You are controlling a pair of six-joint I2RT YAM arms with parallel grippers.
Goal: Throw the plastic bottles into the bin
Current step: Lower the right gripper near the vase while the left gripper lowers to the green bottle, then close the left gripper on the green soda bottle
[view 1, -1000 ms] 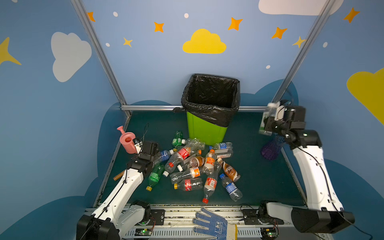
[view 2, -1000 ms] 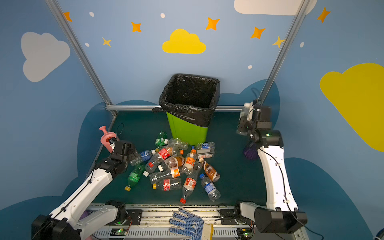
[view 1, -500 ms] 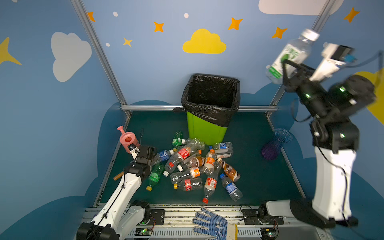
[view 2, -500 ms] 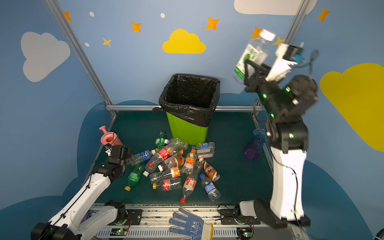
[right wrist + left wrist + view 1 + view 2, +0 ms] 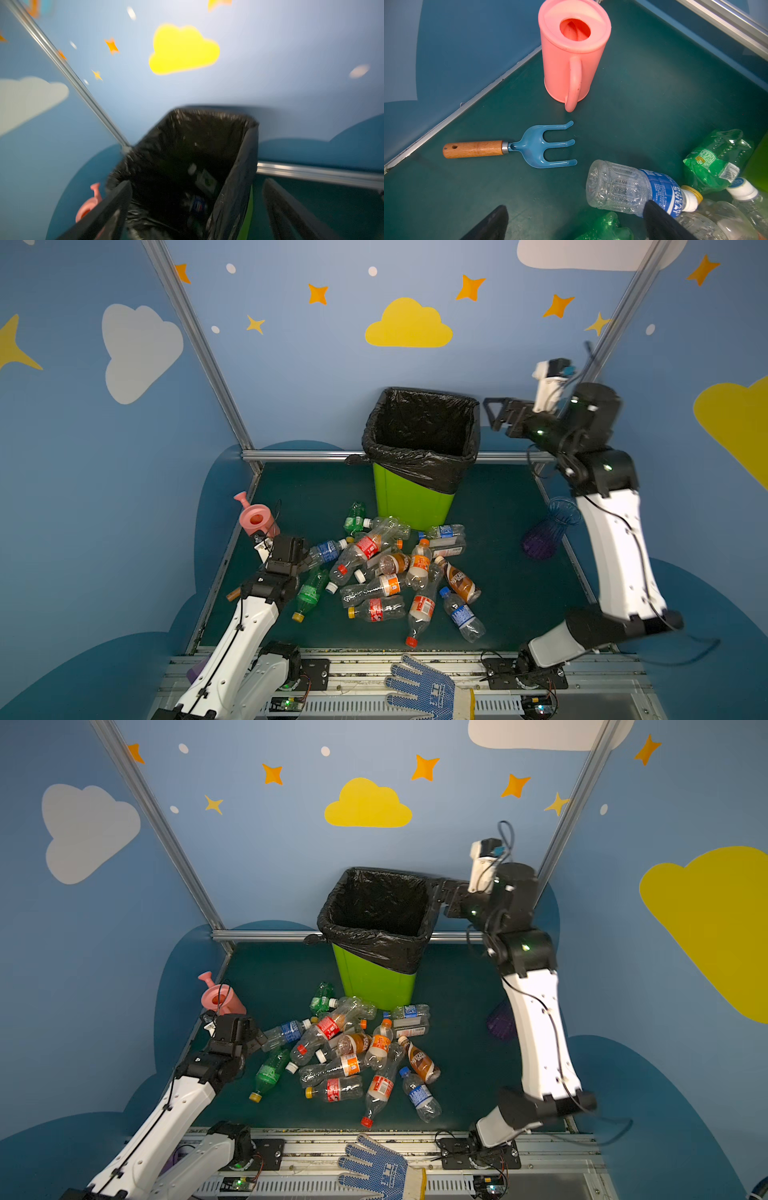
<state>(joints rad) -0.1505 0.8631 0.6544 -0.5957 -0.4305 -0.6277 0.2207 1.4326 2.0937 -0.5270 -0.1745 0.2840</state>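
Lime bin, black liner: bottles inside, blurry.

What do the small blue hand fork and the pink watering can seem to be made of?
Small blue three-pronged hand fork: head looks like glossy moulded plastic, given its soft highlights; handle seems wood, with visible grain, behind a shiny metal collar. Pink cylindrical watering can: probably matte plastic, one even colour with moulded handle.
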